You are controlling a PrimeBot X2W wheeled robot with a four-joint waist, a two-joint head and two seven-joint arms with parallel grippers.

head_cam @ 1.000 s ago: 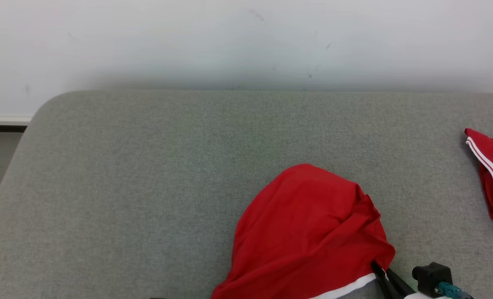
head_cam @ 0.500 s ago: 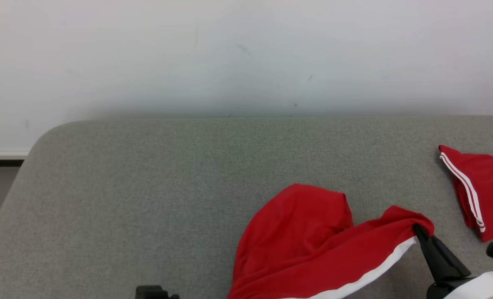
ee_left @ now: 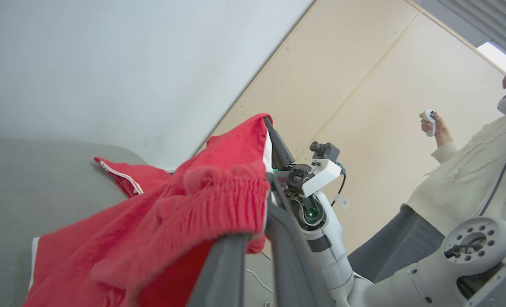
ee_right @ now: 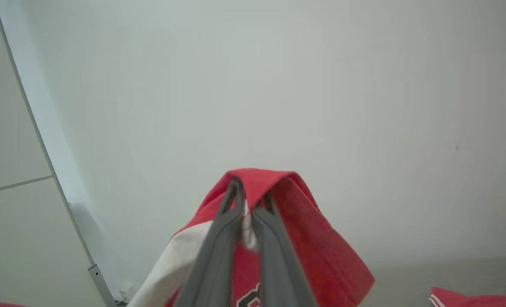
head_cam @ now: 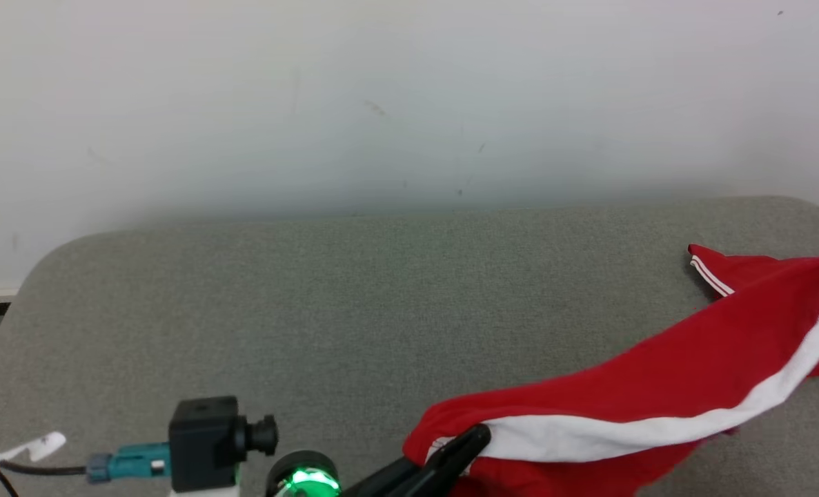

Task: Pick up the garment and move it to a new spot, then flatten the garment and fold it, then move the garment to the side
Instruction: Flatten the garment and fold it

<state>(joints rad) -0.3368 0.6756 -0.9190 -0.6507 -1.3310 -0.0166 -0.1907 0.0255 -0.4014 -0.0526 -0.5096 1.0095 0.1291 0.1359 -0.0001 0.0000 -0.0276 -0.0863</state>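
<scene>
I have the red garment [head_cam: 657, 386] strung between both claws, its broad white stripe running along its length. In the head view the left claw [head_cam: 475, 438] sits at the bottom centre, fingers clamped on the garment's near end. From there the cloth rises up and to the right, passing out of that view at the right edge. My left wrist view shows the gathered, ribbed edge of the garment bunched over that claw's fingers [ee_left: 287, 238]. In the right wrist view the right claw [ee_right: 253, 200] is closed on the other end, and the fabric drapes over its fingertips like a tent. The garment spans the right part of the grey bench [head_cam: 243, 310]; I cannot tell whether its lowest fold touches the surface. A second red garment [head_cam: 719, 273] with thin white stripes lies on the bench behind it, at the far right. A person [ee_left: 461, 183] stands beyond the robot, holding a controller [ee_left: 428, 121].
</scene>
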